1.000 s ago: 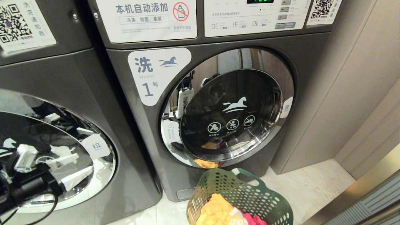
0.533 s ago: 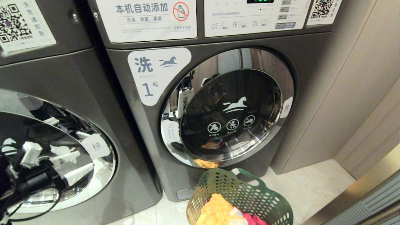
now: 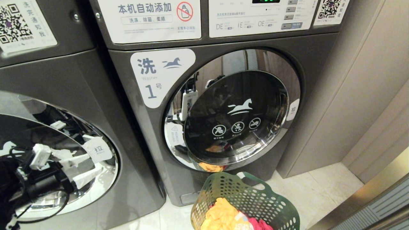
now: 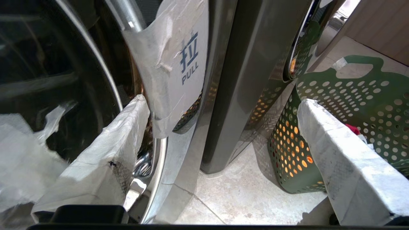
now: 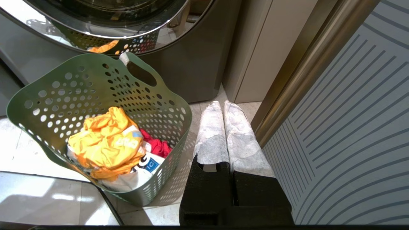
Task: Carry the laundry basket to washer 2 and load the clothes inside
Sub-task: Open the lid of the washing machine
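The green laundry basket (image 3: 255, 195) (image 5: 80, 83) stands on the floor before the washer labelled 1 (image 3: 153, 73). It holds the clothes: a yellow garment (image 5: 105, 140), a red one (image 5: 157, 146) and a white printed shirt (image 5: 145, 166). Left of that washer stands a second grey washer (image 3: 64, 76) with its door shut and its number label out of view. My left gripper (image 3: 84, 167) (image 4: 223, 101) is open wide at this door's right edge. One wrapped finger (image 4: 108, 150) lies against the chrome rim beside the white PULL tab (image 4: 179, 60). My right gripper (image 5: 223, 103) is shut and empty, beside the basket.
A beige wall panel (image 3: 361, 80) rises right of washer 1. A bronze-edged ribbed panel (image 5: 351, 111) runs close along my right gripper. Pale floor tiles (image 4: 243, 198) lie between the two washers and the basket (image 4: 351, 105).
My left gripper has slid to the right along the left washer's door, closer to the PULL tab. The basket, the clothes and the camera have not moved.
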Controlling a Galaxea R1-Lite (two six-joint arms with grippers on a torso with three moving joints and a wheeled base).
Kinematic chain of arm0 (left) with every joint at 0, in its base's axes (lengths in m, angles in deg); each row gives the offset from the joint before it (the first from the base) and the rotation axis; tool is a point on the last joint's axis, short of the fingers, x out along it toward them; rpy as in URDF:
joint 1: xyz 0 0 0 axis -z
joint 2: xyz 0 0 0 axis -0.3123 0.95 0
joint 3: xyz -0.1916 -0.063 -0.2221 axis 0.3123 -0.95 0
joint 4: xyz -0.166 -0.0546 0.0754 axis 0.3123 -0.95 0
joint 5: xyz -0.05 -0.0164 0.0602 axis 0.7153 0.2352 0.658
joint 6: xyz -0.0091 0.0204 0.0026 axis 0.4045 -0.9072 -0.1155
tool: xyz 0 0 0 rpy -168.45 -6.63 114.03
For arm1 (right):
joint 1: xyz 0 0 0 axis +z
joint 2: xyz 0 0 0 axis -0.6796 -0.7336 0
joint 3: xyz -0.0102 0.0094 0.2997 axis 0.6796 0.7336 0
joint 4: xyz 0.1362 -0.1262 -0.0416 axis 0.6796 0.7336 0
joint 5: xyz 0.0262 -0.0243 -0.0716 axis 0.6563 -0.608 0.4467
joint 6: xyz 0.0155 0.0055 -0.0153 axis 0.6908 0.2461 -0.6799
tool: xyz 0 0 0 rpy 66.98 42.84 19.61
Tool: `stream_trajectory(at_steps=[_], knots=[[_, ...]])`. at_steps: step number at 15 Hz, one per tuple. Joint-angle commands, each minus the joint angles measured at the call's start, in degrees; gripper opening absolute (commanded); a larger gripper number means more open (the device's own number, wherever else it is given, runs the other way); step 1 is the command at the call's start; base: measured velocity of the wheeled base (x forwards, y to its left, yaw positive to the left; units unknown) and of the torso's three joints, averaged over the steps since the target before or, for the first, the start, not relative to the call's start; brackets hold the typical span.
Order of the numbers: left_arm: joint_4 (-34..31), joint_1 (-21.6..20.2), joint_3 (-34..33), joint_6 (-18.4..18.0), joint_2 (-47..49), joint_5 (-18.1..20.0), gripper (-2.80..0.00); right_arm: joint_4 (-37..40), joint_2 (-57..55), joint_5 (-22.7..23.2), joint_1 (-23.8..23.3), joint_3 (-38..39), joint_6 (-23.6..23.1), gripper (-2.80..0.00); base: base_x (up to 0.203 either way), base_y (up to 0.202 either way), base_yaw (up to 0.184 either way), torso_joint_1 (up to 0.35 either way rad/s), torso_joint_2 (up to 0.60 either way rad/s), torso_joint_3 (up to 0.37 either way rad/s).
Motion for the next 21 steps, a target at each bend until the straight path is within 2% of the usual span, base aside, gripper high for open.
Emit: stream_trajectory(at_steps=[1,12,21], knots=[[0.45,0.6,0.51,-0.11,0.09,0.34,0.0,0.05,-0.09,0.07,0.0,0.06,-0.1,-2.8,0.0,0.0,0.0,0.0,0.0,0.0],[0.45,4.13,4.69,-0.2,2.16,0.29,0.0,0.05,-0.09,0.1,0.0,0.01,-0.05,-2.8,0.0,0.0,0.0,0.0,0.0,0.0],[0.62,7.24,5.0,0.76,3.57,0.34,0.0,0.05,-0.09,0.03,0.0,0.02,-0.05,-2.8,0.0,0.0,0.0,0.0,0.0,0.0]])
